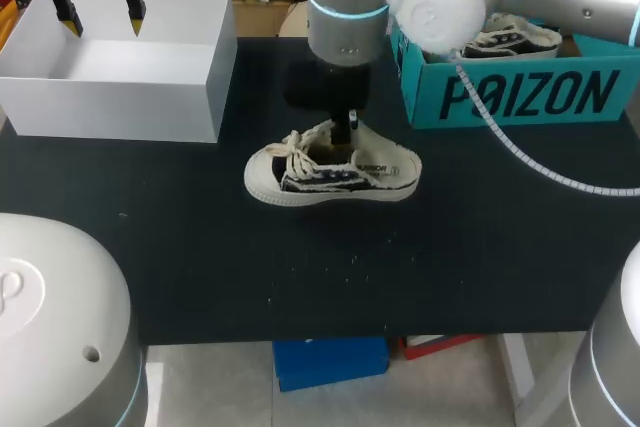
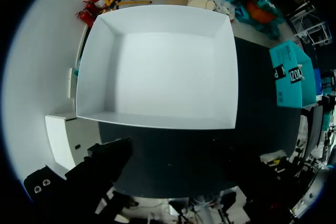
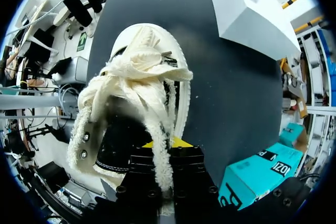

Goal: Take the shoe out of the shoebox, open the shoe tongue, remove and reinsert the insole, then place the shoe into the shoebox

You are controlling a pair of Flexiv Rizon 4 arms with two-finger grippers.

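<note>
The shoe (image 1: 335, 175) hung above the dark table (image 1: 300, 277), out of the teal shoebox (image 1: 520, 97) and about midway between it and the white box (image 1: 110, 112), toe toward the white box. The right gripper (image 1: 345, 132) stood straight down over the shoe's opening, and in its wrist view the fingers looked pressed together on the frayed cream edge of the shoe's far side, which ran down between them below the laces (image 3: 142, 69) (a sliver of yellow tip showed behind the strip). The left gripper (image 1: 102, 15) hung over the white box with its fingers spread and nothing between them. The shoe was probably light, a small canvas sneaker, so a pull on the tongue would likely lift or drag the whole thing rather than open it unless something pinned it. The canvas and tongue would be soft and floppy, and the raw edges could slip or fray under a thin pinch. The rubber sole (image 1: 270, 189) and heel (image 1: 405, 172) seemed the stiff parts, the better places to grip or press for holding it steady.
</note>
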